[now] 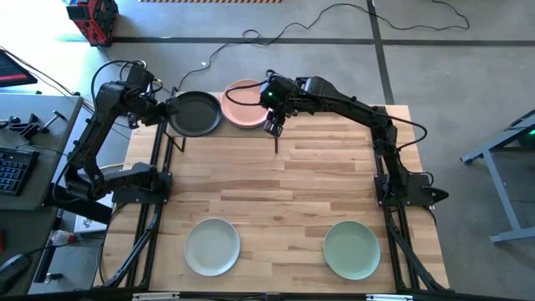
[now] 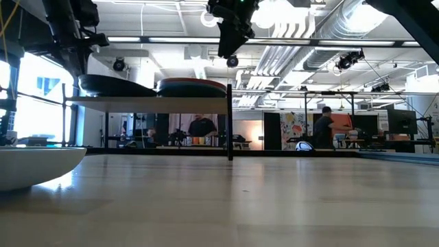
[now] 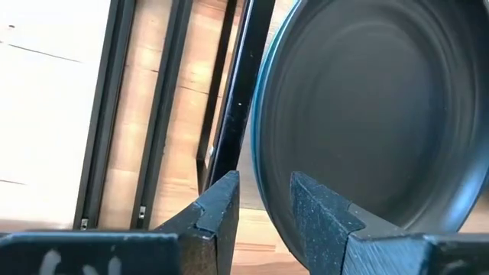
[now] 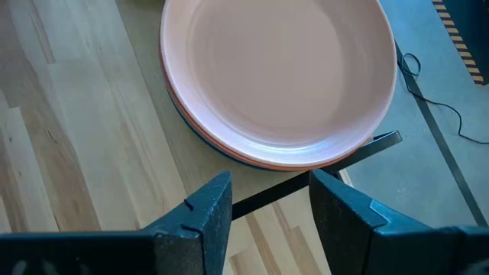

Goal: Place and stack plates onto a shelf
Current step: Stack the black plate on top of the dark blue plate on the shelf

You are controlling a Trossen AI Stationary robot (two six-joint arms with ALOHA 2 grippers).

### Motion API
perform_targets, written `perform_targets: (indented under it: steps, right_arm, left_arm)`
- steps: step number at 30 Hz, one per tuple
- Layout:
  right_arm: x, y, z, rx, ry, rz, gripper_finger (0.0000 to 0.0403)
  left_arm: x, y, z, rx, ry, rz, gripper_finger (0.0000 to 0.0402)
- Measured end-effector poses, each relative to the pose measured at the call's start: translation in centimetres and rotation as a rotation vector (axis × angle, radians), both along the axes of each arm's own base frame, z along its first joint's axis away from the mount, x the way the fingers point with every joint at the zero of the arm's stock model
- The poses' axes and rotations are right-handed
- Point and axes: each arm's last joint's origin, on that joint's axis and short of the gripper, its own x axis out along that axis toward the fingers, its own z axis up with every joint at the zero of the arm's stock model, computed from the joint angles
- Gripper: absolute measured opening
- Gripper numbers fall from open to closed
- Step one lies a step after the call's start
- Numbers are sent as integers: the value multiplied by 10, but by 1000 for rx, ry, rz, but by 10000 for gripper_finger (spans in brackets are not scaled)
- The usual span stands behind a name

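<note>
The shelf (image 2: 151,101) stands at the table's far edge and bears two stacks. A dark plate (image 1: 196,113) tops the left stack, and a pink plate (image 4: 275,69) tops the right one, over an orange-red and a blue rim. My left gripper (image 3: 263,210) is open at the dark plate's left rim (image 3: 263,164). One finger stands over the plate's inside and the other outside it, and both look apart from the rim. My right gripper (image 4: 267,202) hangs open above the shelf's near right corner, beside the pink plate, with nothing between its fingers.
A pale cream-green plate (image 1: 212,246) lies near the table's front left and a sage green plate (image 1: 351,248) near its front right. The shelf's black rods (image 4: 321,183) run close under my right gripper. Bare wood lies between shelf and front plates.
</note>
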Motion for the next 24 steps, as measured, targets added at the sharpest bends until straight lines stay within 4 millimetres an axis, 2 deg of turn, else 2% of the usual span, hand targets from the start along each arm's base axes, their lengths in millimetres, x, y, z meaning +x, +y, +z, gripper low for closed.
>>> perform_targets:
  steps: [11, 24]
  right_arm:
    - [0, 1, 0, 1, 1, 3, 154]
    - [0, 1, 0, 2, 1, 2, 154]
  left_arm:
    - [-4, -3, -2, -19, 113, 54, 89]
    - [-6, -2, -1, 8, 162, 72, 78]
